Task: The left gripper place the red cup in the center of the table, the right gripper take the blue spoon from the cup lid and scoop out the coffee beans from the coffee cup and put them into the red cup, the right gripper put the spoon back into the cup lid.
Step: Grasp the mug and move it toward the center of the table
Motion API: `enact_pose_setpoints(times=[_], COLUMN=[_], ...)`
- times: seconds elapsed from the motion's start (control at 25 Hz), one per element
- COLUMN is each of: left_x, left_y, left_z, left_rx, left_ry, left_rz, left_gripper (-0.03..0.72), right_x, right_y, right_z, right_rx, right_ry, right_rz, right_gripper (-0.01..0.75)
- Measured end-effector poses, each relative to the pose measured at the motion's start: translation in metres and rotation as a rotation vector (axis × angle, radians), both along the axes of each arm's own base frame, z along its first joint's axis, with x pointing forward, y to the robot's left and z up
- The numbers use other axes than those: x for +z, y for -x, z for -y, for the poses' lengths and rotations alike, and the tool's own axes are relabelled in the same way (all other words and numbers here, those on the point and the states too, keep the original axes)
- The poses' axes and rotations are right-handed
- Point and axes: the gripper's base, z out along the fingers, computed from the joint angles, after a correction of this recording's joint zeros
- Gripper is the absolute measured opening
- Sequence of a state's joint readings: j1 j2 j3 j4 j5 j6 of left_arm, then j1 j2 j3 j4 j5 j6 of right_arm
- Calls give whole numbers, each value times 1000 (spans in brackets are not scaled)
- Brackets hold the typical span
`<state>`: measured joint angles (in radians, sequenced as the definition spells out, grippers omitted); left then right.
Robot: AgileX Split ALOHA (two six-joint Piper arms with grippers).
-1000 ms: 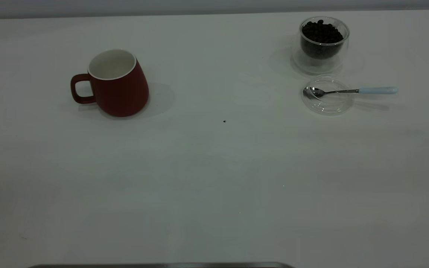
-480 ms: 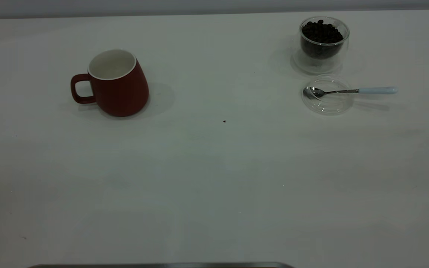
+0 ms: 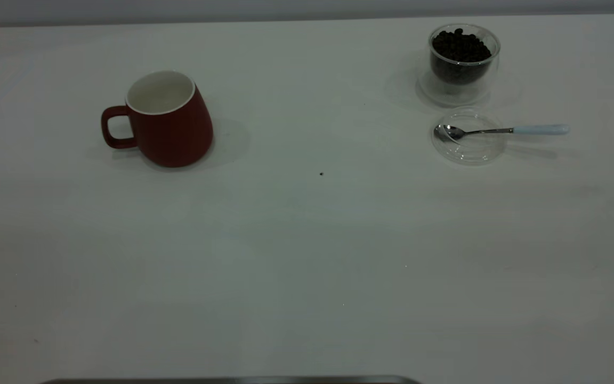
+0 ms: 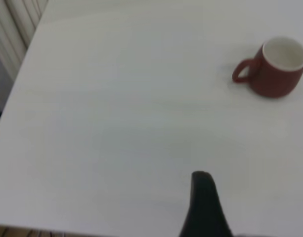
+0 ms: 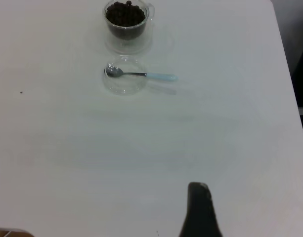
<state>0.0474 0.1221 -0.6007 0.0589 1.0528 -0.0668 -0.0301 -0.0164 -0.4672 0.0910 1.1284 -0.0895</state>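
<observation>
Left gripper [image 4: 204, 207] shows only as one black finger tip in its wrist view, over bare table [image 3: 307, 256], touching nothing; can't tell if it's spread or closed. Right gripper [image 5: 200, 210] same: single black finger tip, nothing held, opening can't be judged. Neither gripper appears in the exterior view. Red cup [image 3: 163, 120] upright on the left half, handle pointing to the left edge, well apart from everything. Coffee cup [image 3: 463, 61] with coffee beans [image 3: 460, 48] sits near the far right corner. Cup lid [image 3: 468, 137] just beside it on the near side; blue spoon [image 3: 499, 130] has its bowl in the lid, handle sticking out toward the right edge. Center and near half of table open.
</observation>
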Motion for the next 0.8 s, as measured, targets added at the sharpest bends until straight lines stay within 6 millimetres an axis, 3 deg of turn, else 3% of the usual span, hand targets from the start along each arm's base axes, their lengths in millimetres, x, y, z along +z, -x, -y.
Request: enact_pose_setpoints(times=[0.12,0.28,0.56,0.8], left_x=[23,35,19,1], left_y=[-29,-89,-201,-276], left_z=[-2,-4,-5,-6], left_rx=[-20,-91,-223,-377], left_ry=[-40,-112,-167,-254], left_rz=[-14,-30,-222,-356], left_gripper=[586,586,586,586], right_x=[0,0,0,0], right_y=[0,0,0,0], right_z=[0,0,0,0], right_rx=[0,0,0,0], right_ry=[0,0,0,0], right_rz=[0,0,0,0], right_gripper=[587,587,587,587])
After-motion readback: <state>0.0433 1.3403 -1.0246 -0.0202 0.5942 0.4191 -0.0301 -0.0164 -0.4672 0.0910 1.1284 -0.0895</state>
